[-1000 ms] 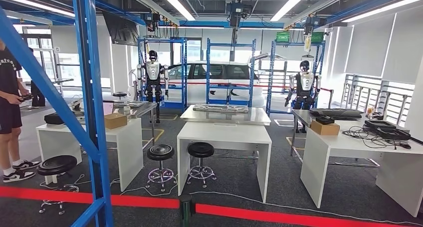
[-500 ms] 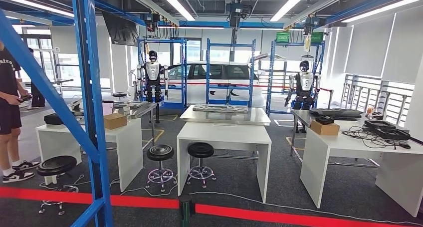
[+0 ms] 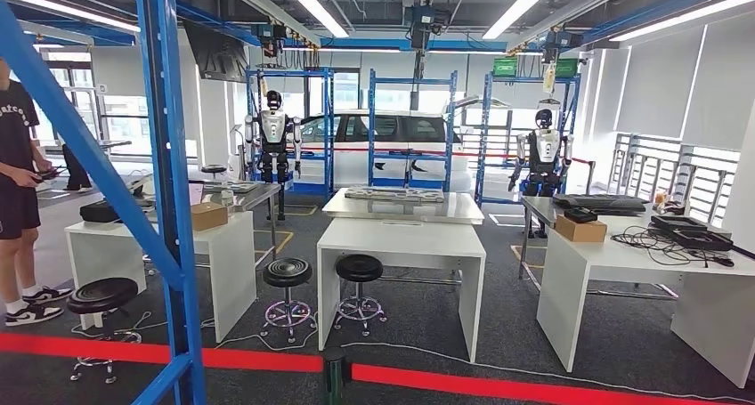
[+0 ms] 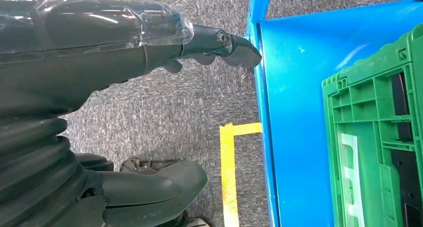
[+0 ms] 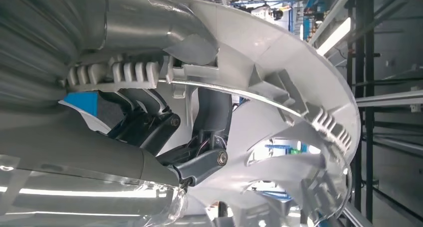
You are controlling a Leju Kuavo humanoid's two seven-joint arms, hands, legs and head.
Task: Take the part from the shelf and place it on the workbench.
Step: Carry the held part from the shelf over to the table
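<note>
The part (image 5: 279, 87) is a silver-white round plastic cover with ribs and cut-outs. My right hand (image 5: 164, 132) grips it from behind, dark fingers curled through its openings. My left hand (image 4: 75, 87) hangs with its fingers stretched out and holds nothing, beside the blue shelf (image 4: 294, 112). A green crate (image 4: 369, 137) sits on that shelf. In the head view the shelf's blue post (image 3: 169, 200) stands close at the left. A white workbench (image 3: 401, 240) stands ahead in the middle of the room.
A red barrier tape (image 3: 499, 387) runs across the floor in front. Black stools (image 3: 287, 273) stand by the tables. White tables (image 3: 623, 254) flank both sides, and a person (image 3: 18, 182) stands at the far left. Yellow floor tape (image 4: 228, 177) lies by the shelf.
The whole head view has shifted slightly, so the camera has moved a little; the blue post now sits a touch further right. The person in the background at the far left has moved.
</note>
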